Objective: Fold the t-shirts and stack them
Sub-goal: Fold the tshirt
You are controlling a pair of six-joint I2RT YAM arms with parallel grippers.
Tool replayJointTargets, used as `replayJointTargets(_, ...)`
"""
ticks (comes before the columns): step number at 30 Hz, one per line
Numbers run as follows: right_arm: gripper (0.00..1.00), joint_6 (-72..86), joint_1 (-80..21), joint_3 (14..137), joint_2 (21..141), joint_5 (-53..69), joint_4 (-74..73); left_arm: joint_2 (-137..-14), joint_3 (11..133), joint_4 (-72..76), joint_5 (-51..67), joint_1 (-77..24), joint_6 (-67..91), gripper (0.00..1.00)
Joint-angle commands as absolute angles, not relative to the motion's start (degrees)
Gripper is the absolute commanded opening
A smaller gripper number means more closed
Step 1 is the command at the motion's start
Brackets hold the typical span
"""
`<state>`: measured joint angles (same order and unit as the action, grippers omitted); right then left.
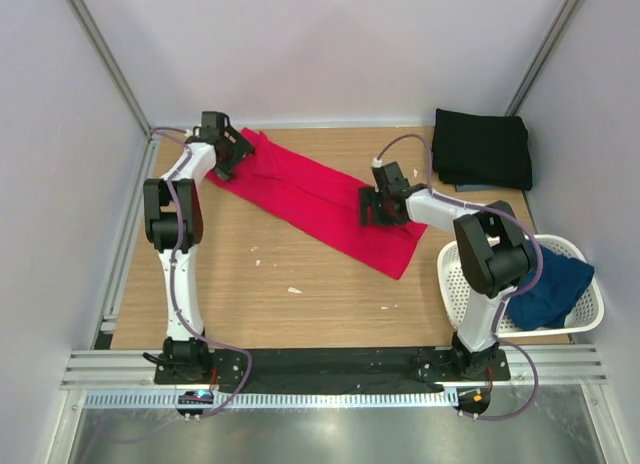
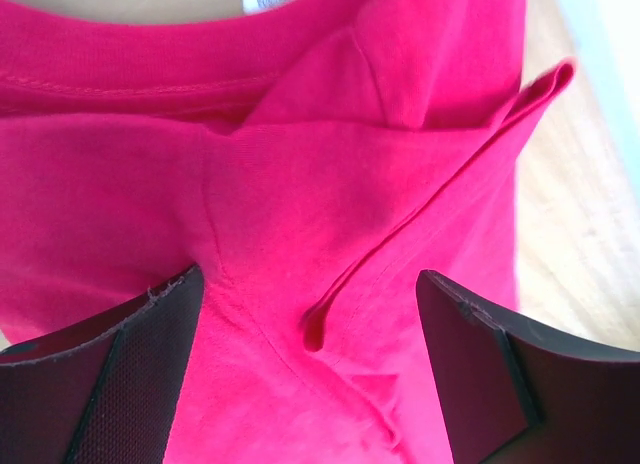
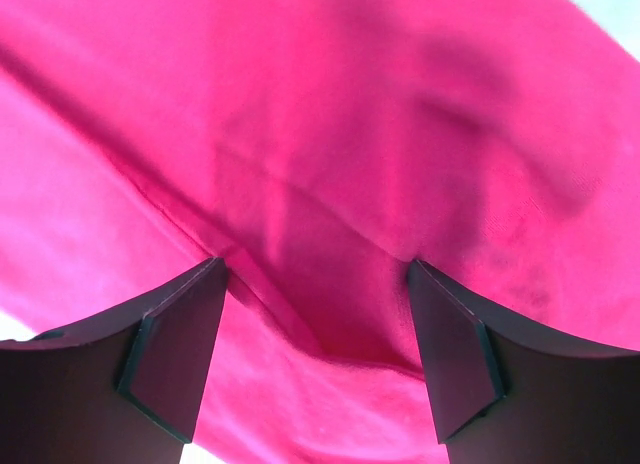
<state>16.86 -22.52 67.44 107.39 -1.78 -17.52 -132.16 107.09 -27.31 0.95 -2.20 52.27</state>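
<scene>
A bright red t-shirt (image 1: 320,199) lies as a long folded strip running diagonally across the table (image 1: 250,294). My left gripper (image 1: 235,154) is down at its collar end, open. In the left wrist view the open left gripper (image 2: 310,284) straddles a raised fold of the red cloth (image 2: 330,164) just below the neckline. My right gripper (image 1: 372,206) stands open over the strip's lower half. Its fingers (image 3: 180,334) press into the red cloth (image 3: 330,134), which bulges between them. A folded black t-shirt (image 1: 483,149) lies at the back right. A navy t-shirt (image 1: 550,289) hangs in the basket.
A white perforated basket (image 1: 590,319) stands at the right front beside the right arm's base. A thin grey-blue edge (image 1: 472,188) shows under the black shirt. Small white scraps (image 1: 295,290) lie on the wood. Walls close the table at the back and sides.
</scene>
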Motion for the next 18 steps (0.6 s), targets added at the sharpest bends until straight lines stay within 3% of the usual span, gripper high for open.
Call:
replayJointTargets(1, 0.78, 23.64, -25.92, 60.3, 109.17, 1.67, -26.62, -138.5, 112.92, -28.92, 7.37, -2.11, 50.8, 0.87)
replayJointTargets(10, 0.78, 29.7, -37.52, 49.05, 98.01, 6.05, -26.91, -146.07, 126.11, -28.3, 11.34, -4.65, 46.32, 0.86)
replayJointTargets(18, 0.77, 36.21, -51.83, 47.63, 98.09, 7.56, -25.66, -148.97, 132.01, -26.99, 15.47, -8.25, 39.91, 0.86)
